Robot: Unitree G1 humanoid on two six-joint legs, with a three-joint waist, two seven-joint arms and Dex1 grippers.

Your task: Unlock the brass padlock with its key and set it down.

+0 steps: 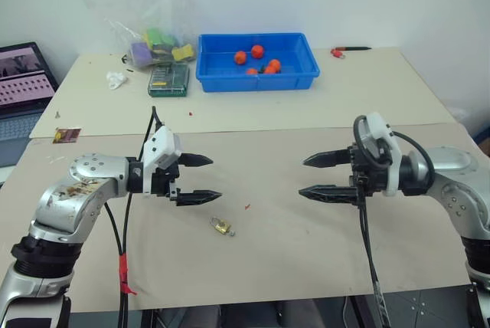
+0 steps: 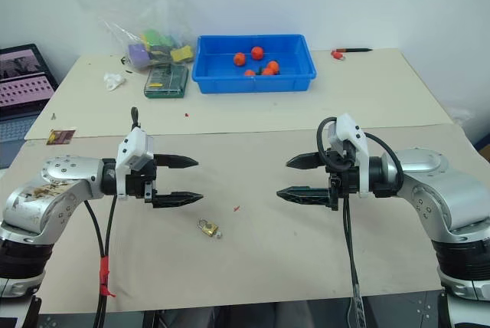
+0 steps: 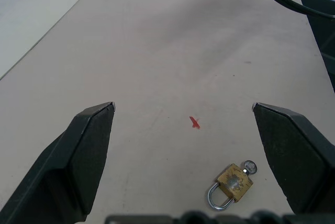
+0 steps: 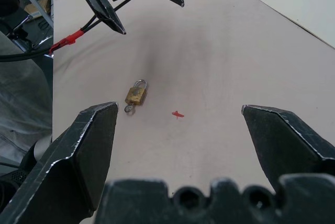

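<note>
The brass padlock (image 1: 220,226) lies flat on the tan table, its silver shackle seated in the body. The key (image 3: 250,167) sticks out of the end opposite the shackle. My left gripper (image 1: 217,178) hovers open just left of and above the padlock, pointing right, with nothing between its fingers. My right gripper (image 1: 302,178) faces it from the right, open and empty, a hand's width from the lock. In the right wrist view the padlock (image 4: 135,93) lies between the two grippers, nearer the left gripper (image 4: 153,19).
A small red speck (image 1: 247,207) lies right of the padlock. At the back stand a blue bin (image 1: 256,75) of orange balls, a green box (image 1: 168,79), a plastic bag (image 1: 157,46) and a black pen (image 1: 348,51). A laptop (image 1: 23,75) sits far left.
</note>
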